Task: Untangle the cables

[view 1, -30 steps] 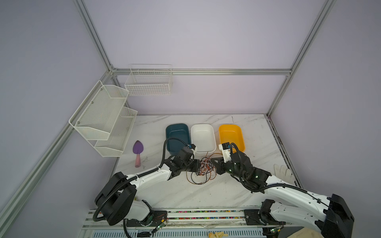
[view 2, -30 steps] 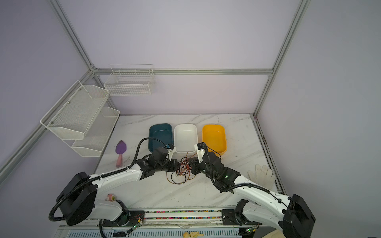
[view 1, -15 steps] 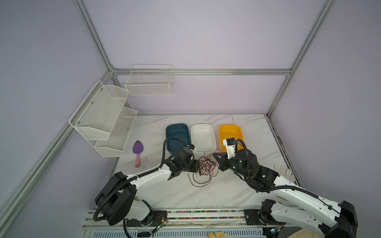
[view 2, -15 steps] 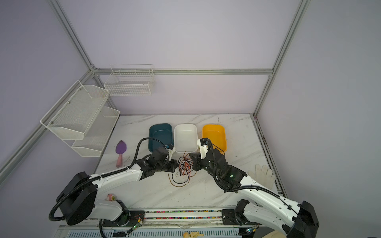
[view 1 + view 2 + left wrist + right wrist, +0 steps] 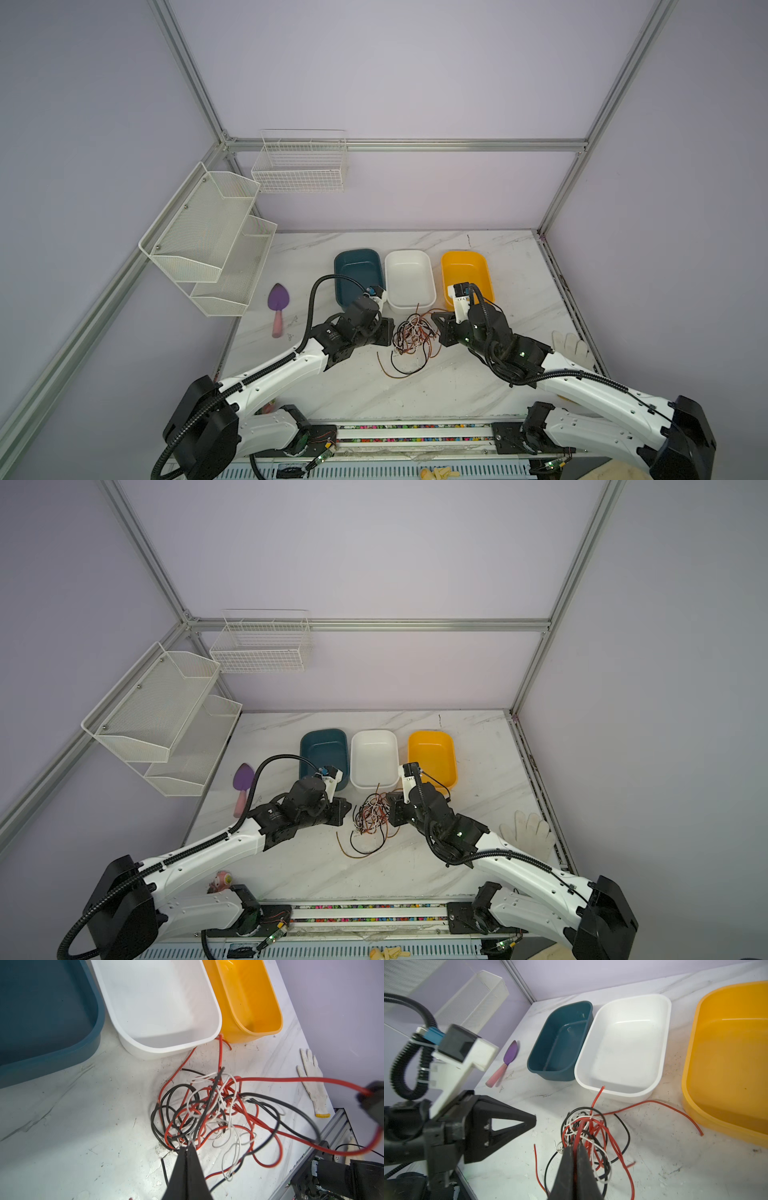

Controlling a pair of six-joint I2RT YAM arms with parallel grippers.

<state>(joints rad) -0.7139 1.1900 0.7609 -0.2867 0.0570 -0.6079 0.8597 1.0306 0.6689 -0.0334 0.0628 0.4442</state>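
The cables (image 5: pixel 413 338) are one tangled heap mid-desk (image 5: pixel 457 382), just on the front-edge side of the white bin (image 5: pixel 409 252). The left end effector (image 5: pixel 188 1146) is shut and empty, clear of the strands. The right end effector (image 5: pixel 574 1148) is clenched on a red one.

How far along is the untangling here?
Done: nothing visibly; the cables are one knot, and the white bin behind it is empty. In hand: the left gripper is shut on nothing, the right on a red cable. Left: separating every cable.
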